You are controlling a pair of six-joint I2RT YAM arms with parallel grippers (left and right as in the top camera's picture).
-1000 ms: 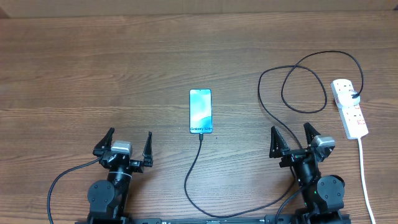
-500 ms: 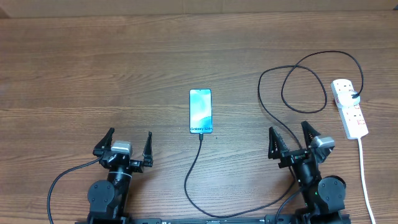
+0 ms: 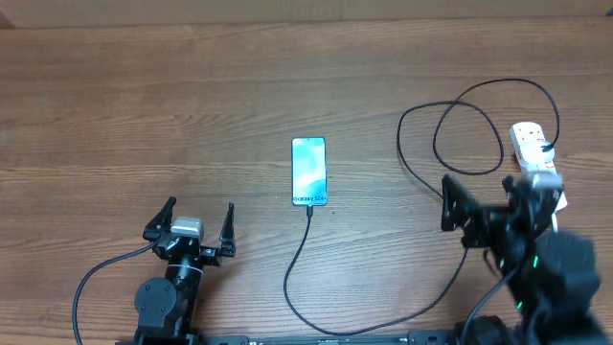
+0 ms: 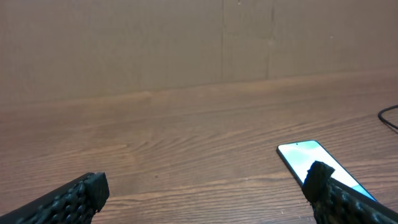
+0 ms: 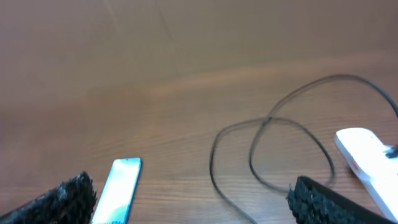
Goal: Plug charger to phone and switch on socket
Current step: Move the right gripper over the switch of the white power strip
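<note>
Your left gripper (image 3: 200,215) and right gripper (image 3: 481,203): black housings, ribbed black fingers (image 4: 79,190), grey top blocks, trailing black cables.

- Even, diffuse light falls on the wooden bench (image 3: 192,96) from above; shadows are faint and soft, with no harsh glare.
- The phone (image 3: 308,171) screen is the brightest patch, a pale teal glow.
- In the overhead view the right arm (image 3: 551,273) is smeared by motion blur, while the left arm (image 3: 177,278) is crisp.
- The right wrist view is soft throughout; the charger (image 5: 268,118) and socket (image 5: 364,155) have fuzzy edges.
- The left wrist view is dimmer but sharper; the left gripper (image 4: 206,178) shows as near-black shapes in the lower corners.
</note>
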